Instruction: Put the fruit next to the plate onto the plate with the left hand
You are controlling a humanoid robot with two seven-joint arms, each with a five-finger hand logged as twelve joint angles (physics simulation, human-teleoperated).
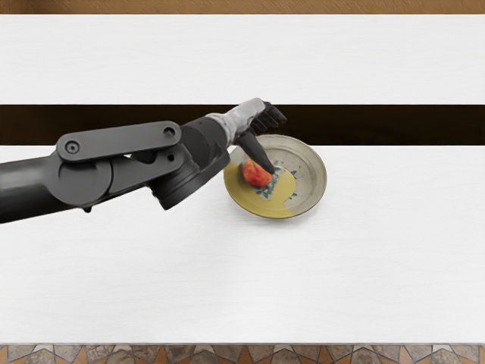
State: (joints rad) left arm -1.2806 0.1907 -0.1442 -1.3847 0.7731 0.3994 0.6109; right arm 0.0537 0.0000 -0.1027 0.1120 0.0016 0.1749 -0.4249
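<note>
The red fruit [255, 175] lies on the left part of the plate [318, 171], just beneath the left robot hand [256, 126] touching it, though I can't tell whether that hand clamps it or rests loose.

Bright, even light on the white table [242, 288]; faint shadows, sharp render.

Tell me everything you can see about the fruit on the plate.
The fruit is small, rounded and red shading to orange, with smooth skin; its kind is unclear. It lies on the left part of the yellowish patterned plate, inside the rim, and the plate sits on a white table. A dark part of the left hand reaches down over its top and seems to touch it; whether it is gripped cannot be told.
</note>
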